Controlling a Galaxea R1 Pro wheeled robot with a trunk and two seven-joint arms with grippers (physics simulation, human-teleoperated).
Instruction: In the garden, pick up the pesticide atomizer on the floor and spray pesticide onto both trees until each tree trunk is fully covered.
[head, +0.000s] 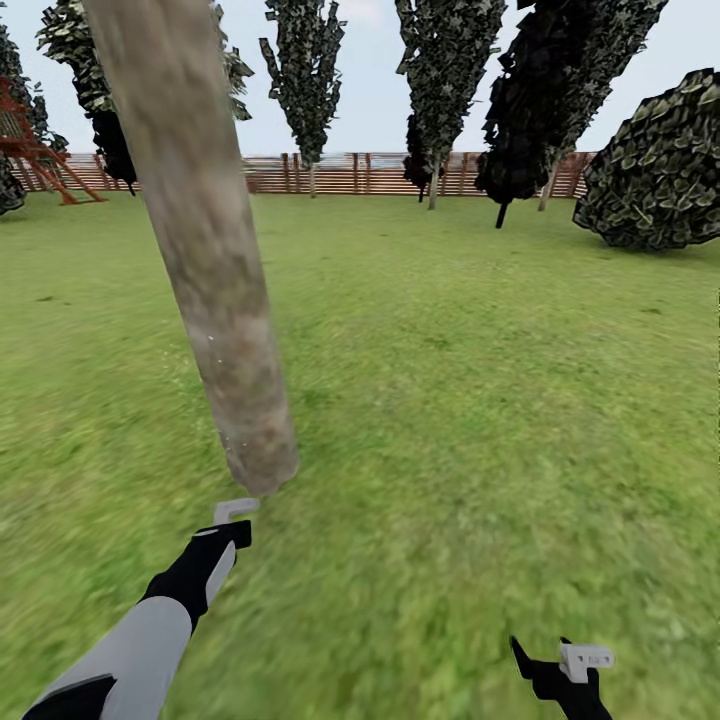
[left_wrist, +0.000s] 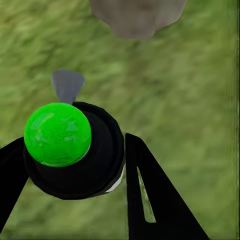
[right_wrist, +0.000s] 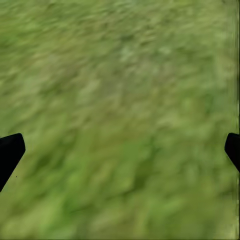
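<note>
The pesticide atomizer (left_wrist: 70, 150) sits clamped between the dark fingers (left_wrist: 155, 200) of the left gripper (left_wrist: 70, 180); the left wrist view looks down on its black collar, its bright green round cap and a small grey nozzle tip pointing toward the base of a tree trunk (left_wrist: 137, 17). In the head view the left gripper (head: 228, 535) is held low, just short of that tree trunk (head: 205, 240), a thick column of mottled grey-tan bark that meets the lawn (head: 480, 420) right in front of it. A few pale specks of pesticide (head: 212, 345) dot the lower bark.

The right gripper (head: 560, 665) hangs low at the robot's right, well apart from the trunk; the right wrist view shows its fingertips (right_wrist: 10, 152) spread wide apart over blurred grass, holding nothing.

Green grass runs back to a brown slatted fence (head: 400, 172). Thin-stemmed dark columnar trees (head: 445, 70) stand along it, a broad-leaved dark bush (head: 655, 165) is at the far right, and a red frame structure (head: 35, 150) at the far left, under pale sky.

The green cap is seen from the wrist camera, the fence line from the head camera.
</note>
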